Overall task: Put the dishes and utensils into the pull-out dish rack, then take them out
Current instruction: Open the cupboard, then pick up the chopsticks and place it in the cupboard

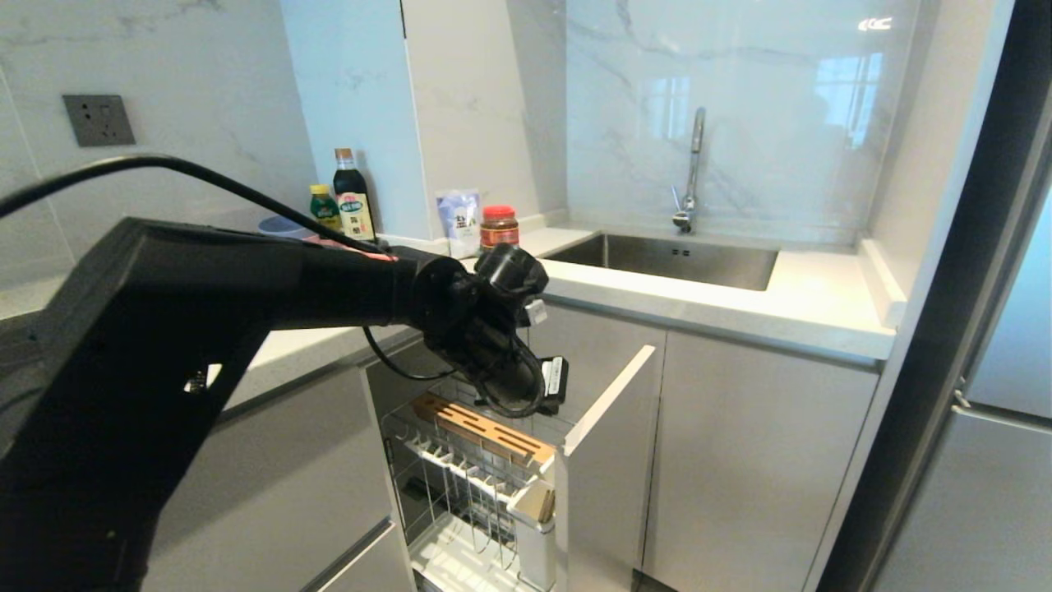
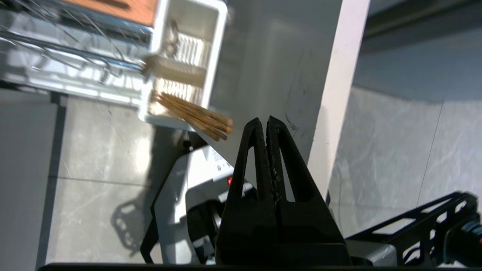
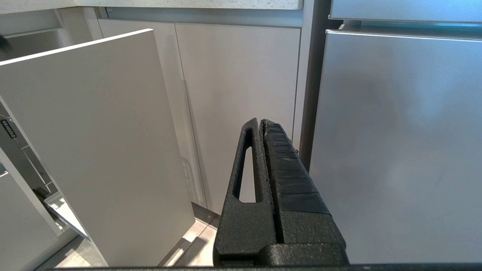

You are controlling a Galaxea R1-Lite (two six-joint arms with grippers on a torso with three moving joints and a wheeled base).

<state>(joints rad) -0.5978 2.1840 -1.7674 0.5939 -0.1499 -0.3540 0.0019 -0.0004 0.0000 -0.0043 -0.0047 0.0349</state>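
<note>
Sauce bottles and a red-lidded jar stand left of the sink

I could read nothing for certain; the dark sauce bottle bore a label, and the rack's side rail a small logo, both illegible.

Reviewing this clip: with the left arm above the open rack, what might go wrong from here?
1. The left gripper, shut and empty, hangs close to the chopsticks, whose ends jut past the white utensil cup; a careless descent may knock them out.
2. The left arm hangs above the pull-out dish rack near its front panel; swinging sideways could strike the panel.
</note>
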